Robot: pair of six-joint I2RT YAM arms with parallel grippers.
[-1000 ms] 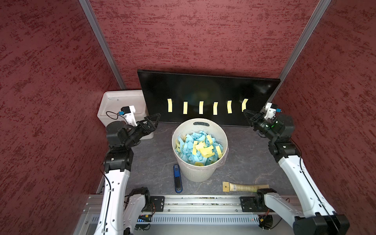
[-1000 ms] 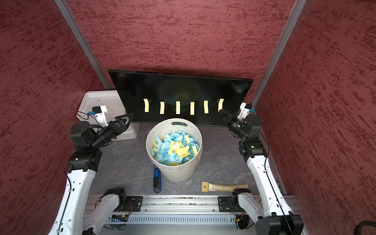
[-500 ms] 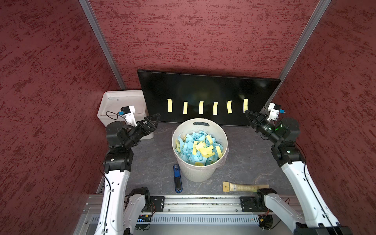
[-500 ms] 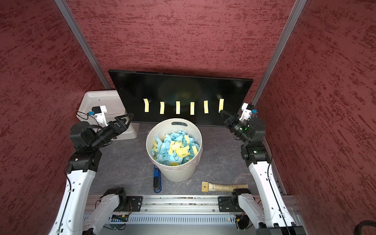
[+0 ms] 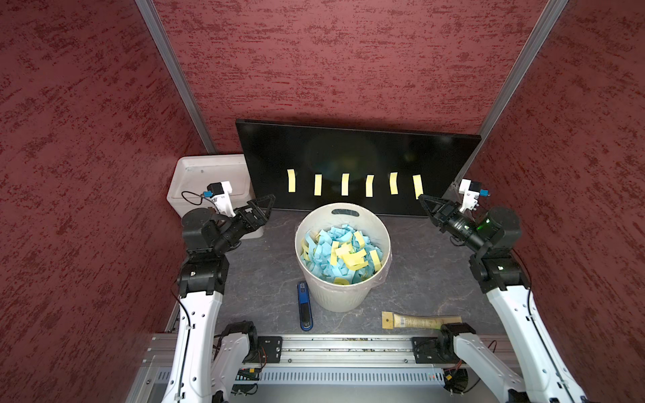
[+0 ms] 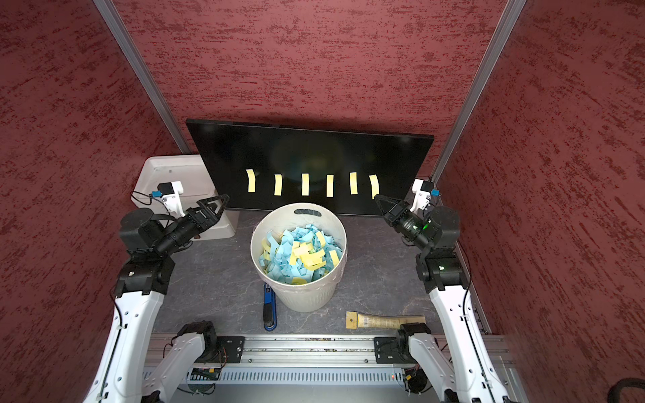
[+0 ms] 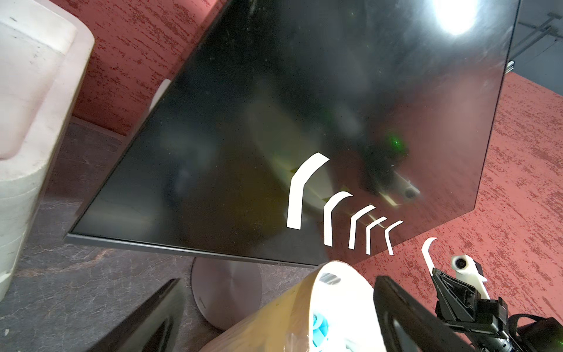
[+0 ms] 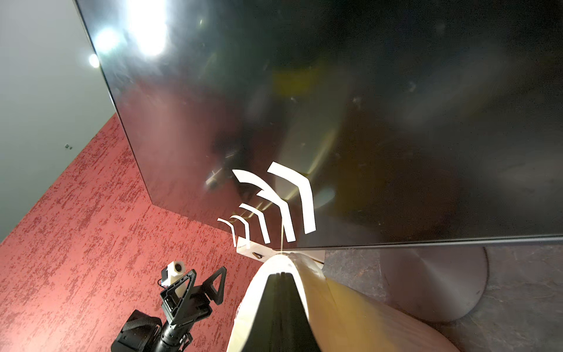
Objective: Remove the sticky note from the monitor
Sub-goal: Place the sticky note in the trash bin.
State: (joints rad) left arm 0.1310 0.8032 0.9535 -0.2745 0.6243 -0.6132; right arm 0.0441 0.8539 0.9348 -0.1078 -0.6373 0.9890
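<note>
In both top views the right gripper (image 5: 421, 198) is closed tight at the foot of the end note (image 5: 417, 185). This was the last of six notes (image 5: 345, 184) in a row low on the monitor (image 5: 349, 150), which stands at the back of the table (image 5: 422, 275) behind the bin (image 5: 340, 300). The left gripper (image 5: 269, 208) hangs wide open and empty near the monitor's other lower corner. The peel looks done. I would draw the pinched note away from the glass and towards the bin, slowly. The fingertips should clear the screen and the neighbouring strip, and the note then goes over the bin. From above, the end note (image 6: 374, 185) is a narrow pale-yellow strip, slightly slanted beside its more upright fellows. In the left wrist view the end note (image 7: 426, 253) bleaches to white and curls clear of the glossy black monitor (image 7: 274, 91). Its tail runs down into the shut tip of the right gripper (image 7: 435, 271), so it seems truly held. In the right wrist view the right gripper (image 8: 278, 275) shows its jaws pressed together. The end note (image 8: 282, 231) appears there edge-on, a thin line rising in front of the screen. The bin's pale rim behind makes the pinch itself hard to read.
</note>
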